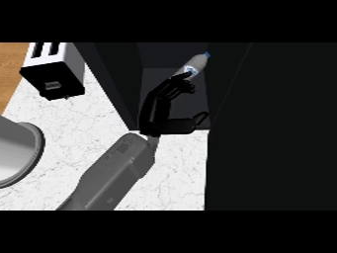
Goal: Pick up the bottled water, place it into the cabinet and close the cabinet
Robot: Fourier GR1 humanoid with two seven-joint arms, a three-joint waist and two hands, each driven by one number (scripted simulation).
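Now the placing step is judged to be near its end. One forearm is seen coming up from the lower edge across the white marbled table (68, 143) and into the dark opening of the cabinet (171, 74). By its position toward the view's left it is taken for the left arm, though the other arm is not shown at all. The left robot hand (160, 111) is stretched out with its fingers fairly straight and the thumb spread to the side; nothing is enclosed by it. The fingertips (182, 79) are seen touching, or lying just beside, the lower end of the bottled water (195, 64), which is set inside the cabinet, tilted, with its blue cap toward the back. Whether the bottle rests fully on the cabinet floor cannot be told. A wide black panel at the right, probably the cabinet door (280, 128), is seen standing open.

A toaster (52, 69) and a grey pot (7, 153) are placed on the table at the left, well apart from the hand.

Next, the hand would have to be drawn clear of the opening, without the bottle being knocked, before the door can be swung shut.
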